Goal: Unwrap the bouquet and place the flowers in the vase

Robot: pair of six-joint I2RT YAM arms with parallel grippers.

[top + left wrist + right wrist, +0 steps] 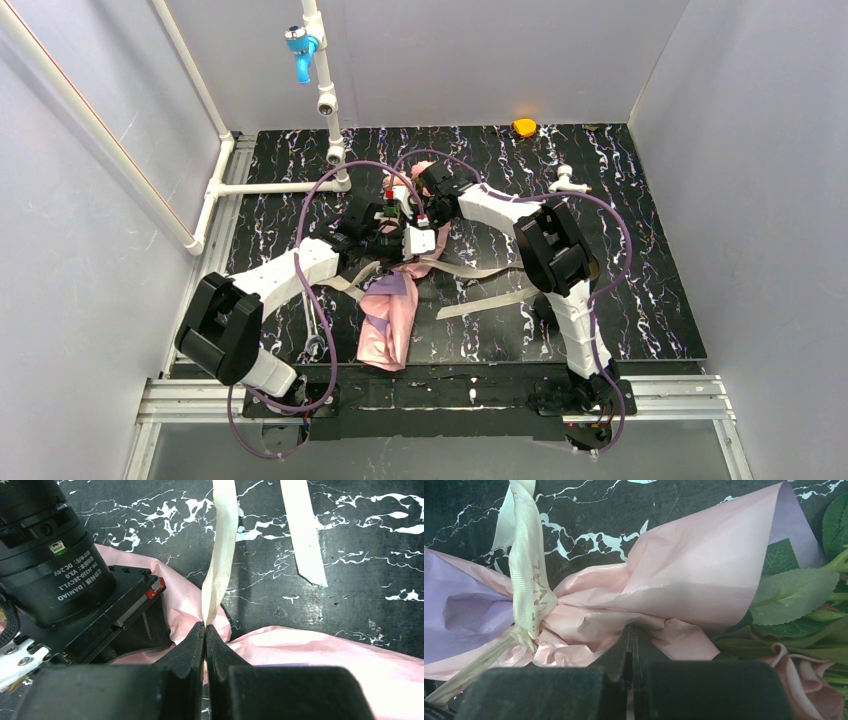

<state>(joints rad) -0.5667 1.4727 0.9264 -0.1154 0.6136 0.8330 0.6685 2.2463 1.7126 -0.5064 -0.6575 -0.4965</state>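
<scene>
The desk [640, 300] is black with white veins and stands between plain grey walls. One bouquet [385, 335] lies in the middle of it. Its long axis goes from the near edge to the far side, with the wide paper end toward the arm bases.

The left gripper [205, 626] is clenched on the beige ribbon [220, 570], which runs straight away from its tips. The right gripper [632, 628] is clenched on the pink paper just beside the knot [531, 612]. The flowers lie on the other side of this grip.

I judge that the next pull must go sideways, away from the knot, while the right gripper holds the cone.

I count two loose ribbon ends, two grippers and one clear rose [809, 677]; more flowers are hidden. I cannot find the vase in any view.
</scene>
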